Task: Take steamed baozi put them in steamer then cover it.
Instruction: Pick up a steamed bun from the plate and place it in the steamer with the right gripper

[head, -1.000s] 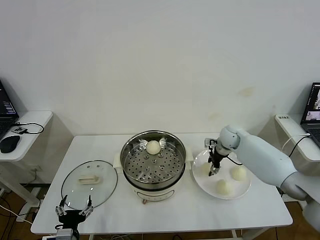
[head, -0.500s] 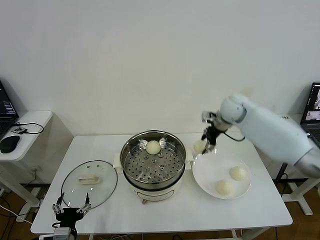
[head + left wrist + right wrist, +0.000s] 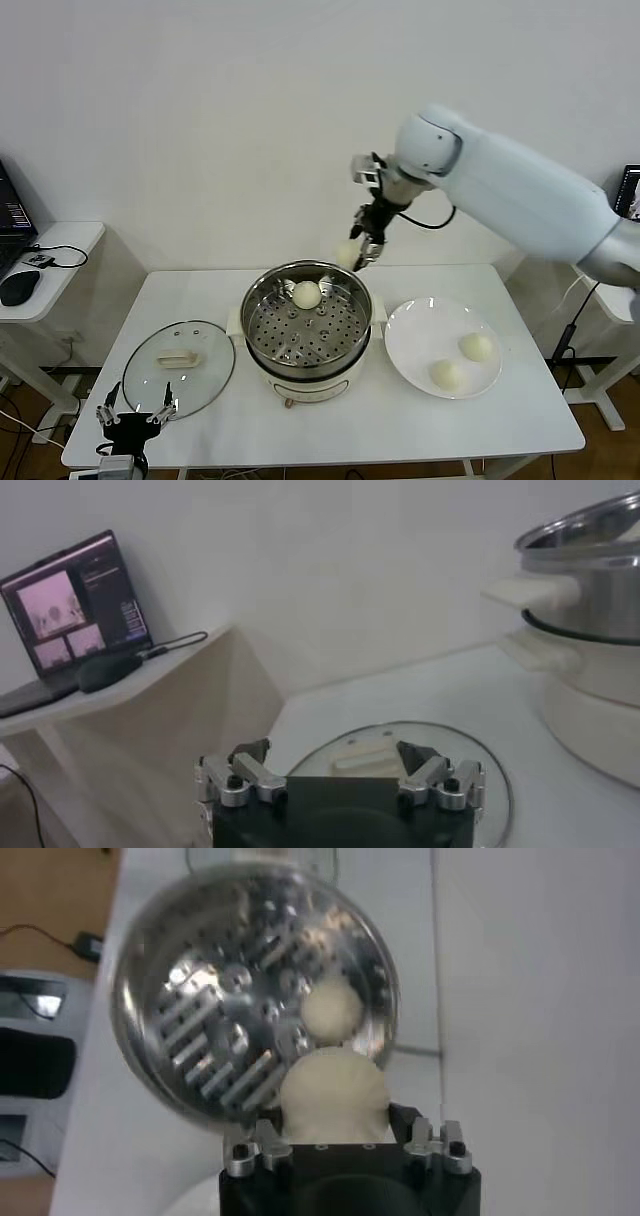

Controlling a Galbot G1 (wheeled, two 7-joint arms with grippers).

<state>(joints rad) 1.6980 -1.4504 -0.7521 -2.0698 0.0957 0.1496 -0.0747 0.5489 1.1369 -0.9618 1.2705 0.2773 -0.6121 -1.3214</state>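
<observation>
cream-white baozi (image 3: 307, 294) — shiny perforated steamer (image 3: 258, 345)

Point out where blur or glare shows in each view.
Head view: even light, right gripper slightly smeared. Right wrist view: the steamer is blurred and throws bright glare, the held baozi soft. Left wrist view: soft throughout, the cover hazy.

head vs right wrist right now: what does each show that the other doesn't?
Head only: white plate with two baozi, glass cover lying on the table, left gripper open, low beside it.

Right wrist only: the fingers pressed against the held bun's sides, seen close.

Both: right gripper shut on a baozi above the steamer, and one bun on its perforated tray.
</observation>
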